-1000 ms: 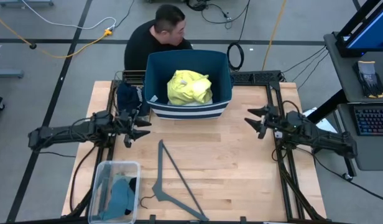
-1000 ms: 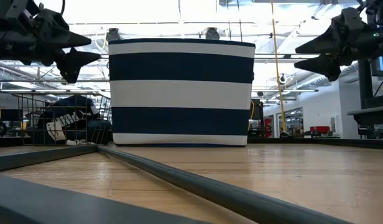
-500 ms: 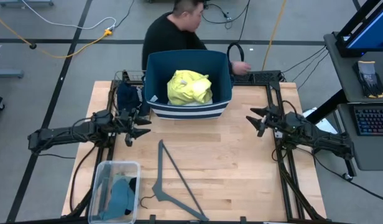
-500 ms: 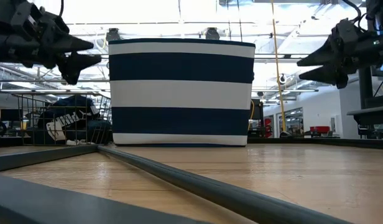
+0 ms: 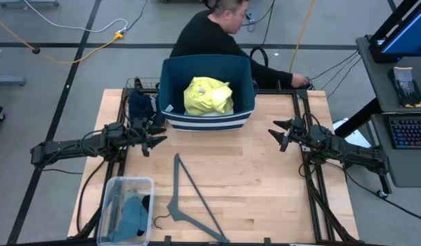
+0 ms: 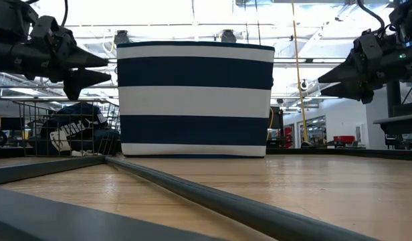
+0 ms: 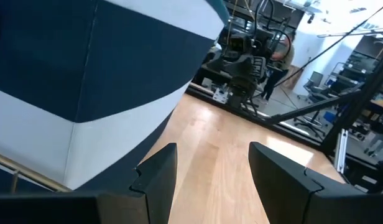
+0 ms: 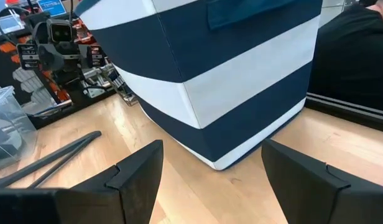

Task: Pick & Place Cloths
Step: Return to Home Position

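Table [image 5: 265,184]: one. Arms: two, one gripper apiece, left gripper [image 5: 154,141] and right gripper [image 5: 279,133], two fingers on each. Bins: two, one striped blue-and-white laundry bin [image 5: 171,76] and one transparent bin [image 5: 113,184]. Wire basket [image 5: 133,85]: one. Cloth pieces in sight: four, being one yellow cloth [image 5: 208,96] in the striped bin, one navy cloth [image 5: 141,106] in the wire basket, one teal rag [image 5: 132,215] and one dark piece [image 5: 147,203] in the transparent bin; more underneath cannot be counted. Grey hanger [image 5: 174,179]: one. Persons [image 5: 210,34]: two. Keyboard [image 5: 409,130] on the side desk: one
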You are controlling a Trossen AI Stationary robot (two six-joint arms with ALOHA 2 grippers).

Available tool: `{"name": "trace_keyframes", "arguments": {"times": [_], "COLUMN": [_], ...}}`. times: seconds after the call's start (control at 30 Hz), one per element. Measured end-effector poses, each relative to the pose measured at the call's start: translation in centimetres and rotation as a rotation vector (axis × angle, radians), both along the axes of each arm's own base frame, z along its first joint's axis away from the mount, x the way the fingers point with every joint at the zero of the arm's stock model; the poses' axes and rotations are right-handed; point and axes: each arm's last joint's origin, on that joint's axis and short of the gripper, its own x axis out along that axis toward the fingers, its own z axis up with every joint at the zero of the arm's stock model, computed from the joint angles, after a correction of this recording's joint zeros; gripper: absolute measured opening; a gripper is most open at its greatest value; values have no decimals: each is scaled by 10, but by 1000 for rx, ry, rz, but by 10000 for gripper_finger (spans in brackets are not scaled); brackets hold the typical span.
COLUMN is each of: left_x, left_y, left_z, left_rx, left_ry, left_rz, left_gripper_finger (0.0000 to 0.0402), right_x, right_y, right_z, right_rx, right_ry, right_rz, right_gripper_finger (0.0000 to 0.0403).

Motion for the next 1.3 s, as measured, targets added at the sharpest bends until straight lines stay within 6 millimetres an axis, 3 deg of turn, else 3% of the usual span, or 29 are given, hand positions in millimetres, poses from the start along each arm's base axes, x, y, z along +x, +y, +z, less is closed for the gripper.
{"name": "trace_keyframes", "arguments": {"times": [1.3], "left_x": [0], "left_y": [0], "left_z": [0], "left_rx": [7], "left_ry": [3], "left_rz": [0], "left_gripper_finger": [200], "right_x": [3], "right_y": [-1], "right_z": [17], "right_rx": [-43], "right_ry": [-200], "right_rz": [0], "right_gripper_finger": [267]}}
